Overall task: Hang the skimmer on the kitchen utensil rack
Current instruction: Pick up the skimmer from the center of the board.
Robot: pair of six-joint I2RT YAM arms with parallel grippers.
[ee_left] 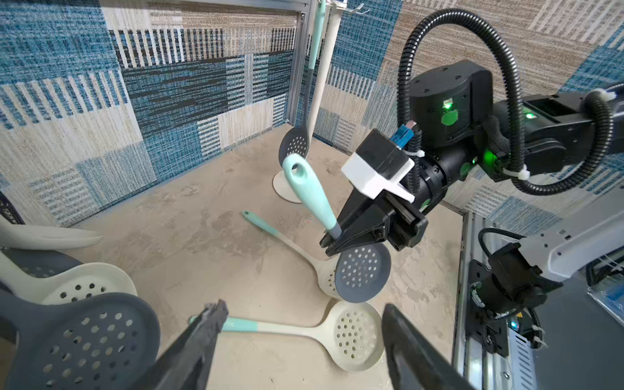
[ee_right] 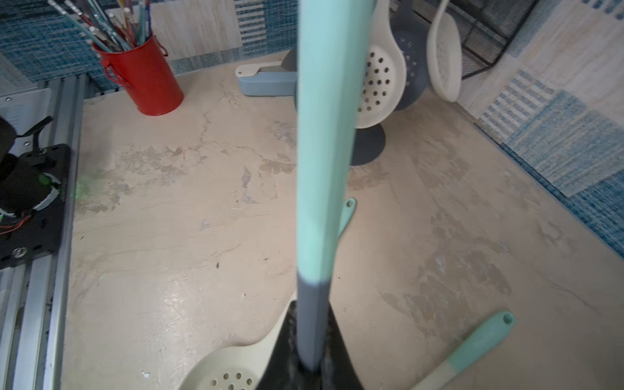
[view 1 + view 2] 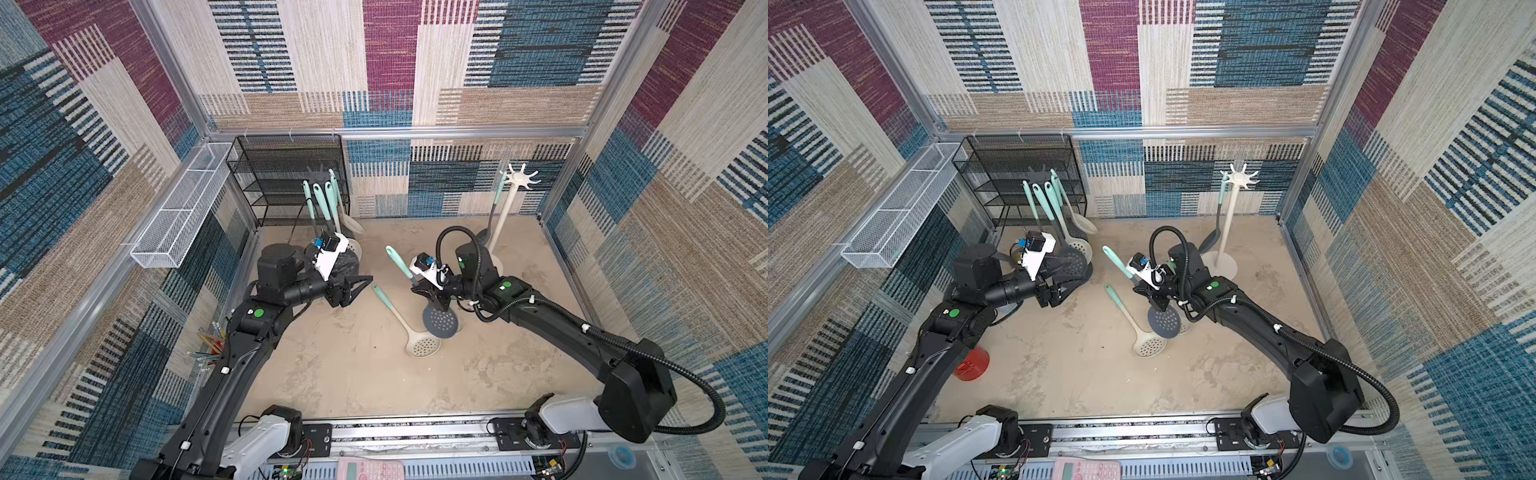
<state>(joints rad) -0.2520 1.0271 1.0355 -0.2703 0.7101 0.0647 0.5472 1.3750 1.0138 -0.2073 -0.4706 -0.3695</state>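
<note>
My right gripper (image 3: 419, 289) (image 1: 329, 244) (image 2: 312, 368) is shut on the neck of a grey skimmer (image 3: 440, 322) (image 1: 363, 271) with a mint handle (image 2: 324, 135). The skimmer is lifted, handle tilted up and perforated head low over the table. The white utensil rack (image 3: 505, 216) (image 1: 322, 67) stands at the back right, behind that arm, and another grey skimmer (image 3: 492, 212) hangs from it. To the left of the held skimmer my left gripper (image 3: 361, 289) (image 1: 302, 307) is open and holds nothing. Two cream skimmers (image 1: 354, 334) (image 1: 324, 277) lie flat below.
A dark stand (image 3: 345, 266) carrying several mint-handled utensils is at the back left, in front of a black mesh shelf (image 3: 291, 178). A white wire basket (image 3: 183, 212) hangs on the left wall. A red cup of pencils (image 3: 971, 363) sits beside the left arm.
</note>
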